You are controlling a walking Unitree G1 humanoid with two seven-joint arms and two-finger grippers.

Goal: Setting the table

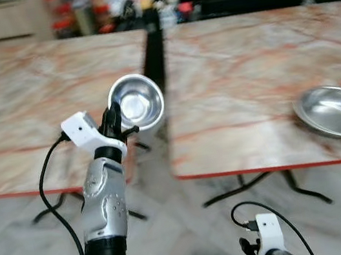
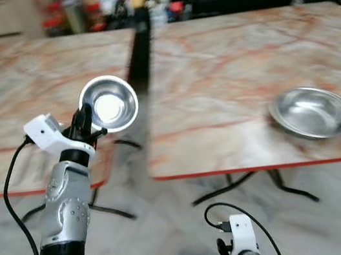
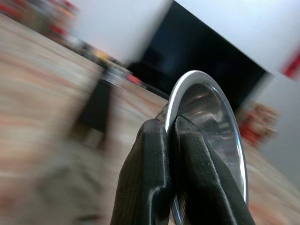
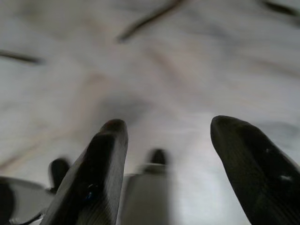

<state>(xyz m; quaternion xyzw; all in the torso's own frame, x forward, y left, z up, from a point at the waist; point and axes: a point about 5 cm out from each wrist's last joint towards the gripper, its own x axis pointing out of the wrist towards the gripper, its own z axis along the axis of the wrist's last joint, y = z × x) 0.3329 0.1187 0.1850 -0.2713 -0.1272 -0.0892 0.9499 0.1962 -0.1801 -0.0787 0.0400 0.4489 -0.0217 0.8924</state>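
The left end effector [image 1: 114, 120] pinches the rim of a steel bowl [image 1: 135, 100], raised between the tables.

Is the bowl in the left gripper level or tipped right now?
Tipped. The steel bowl, pinched by its rim in the left gripper, is tilted partway, its empty inside facing the head camera.

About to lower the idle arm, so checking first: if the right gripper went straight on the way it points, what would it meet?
Probably the pale floor. The right gripper points down at it with nothing between, though blur leaves depth unclear.
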